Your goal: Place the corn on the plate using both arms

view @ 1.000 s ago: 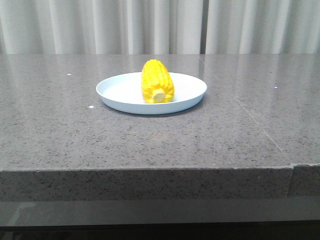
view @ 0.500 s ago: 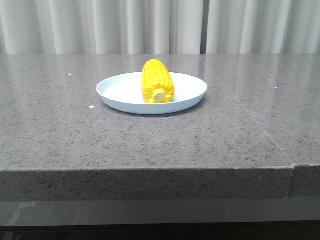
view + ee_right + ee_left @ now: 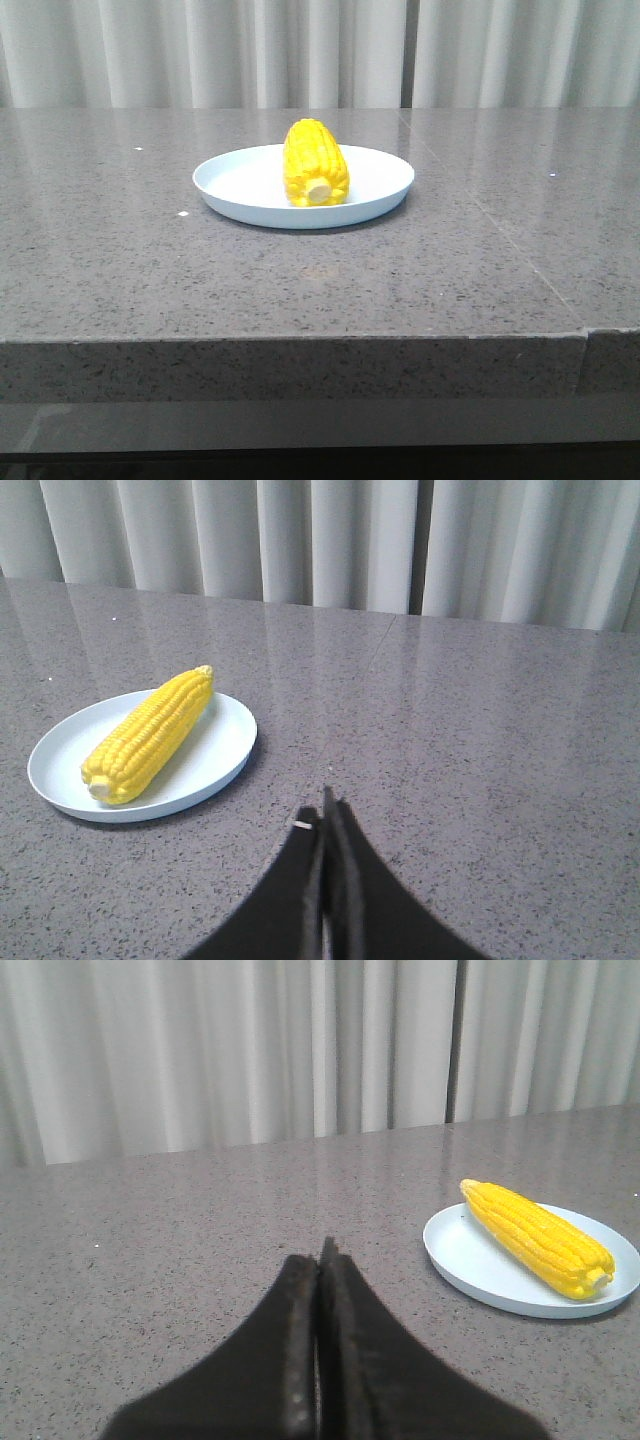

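The yellow corn (image 3: 315, 163) lies on the pale blue plate (image 3: 240, 185) near the table's middle, its pale stub end toward the front. Neither arm shows in the front view. In the left wrist view my left gripper (image 3: 321, 1260) is shut and empty, held back from the plate (image 3: 470, 1260) and corn (image 3: 537, 1237). In the right wrist view my right gripper (image 3: 325, 815) is shut and empty, a short way off the plate (image 3: 215, 760) with the corn (image 3: 150, 734) on it.
The grey speckled stone table (image 3: 150, 270) has a seam (image 3: 520, 255) running down its right side and a front edge (image 3: 300, 340) close to the camera. Pale curtains (image 3: 320, 50) hang behind the table.
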Tool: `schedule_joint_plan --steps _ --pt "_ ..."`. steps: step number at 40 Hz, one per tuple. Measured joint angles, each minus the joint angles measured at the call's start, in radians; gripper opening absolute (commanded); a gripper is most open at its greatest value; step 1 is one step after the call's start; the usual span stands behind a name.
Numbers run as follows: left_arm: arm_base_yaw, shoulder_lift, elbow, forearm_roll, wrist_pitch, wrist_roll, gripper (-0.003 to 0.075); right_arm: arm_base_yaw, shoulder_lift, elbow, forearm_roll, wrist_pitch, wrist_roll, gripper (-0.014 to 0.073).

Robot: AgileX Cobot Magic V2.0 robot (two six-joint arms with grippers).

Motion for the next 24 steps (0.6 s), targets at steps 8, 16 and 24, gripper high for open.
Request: schedule_joint_plan --steps 8,16,24 --pt "0.0 -0.004 0.002 0.0 0.0 0.0 -0.002 0.0 0.0 0.0 0.0 0.0 0.0 -0.0057" --pt "0.065 -0.052 0.015 -0.004 -0.006 0.0 -0.002 0.0 0.0 0.0 0.0 0.002 0.0 -0.0057" --pt "0.184 -0.086 0.136 -0.053 -0.078 0.0 -0.002 0.0 0.0 0.0 0.0 0.002 0.0 -0.0057"
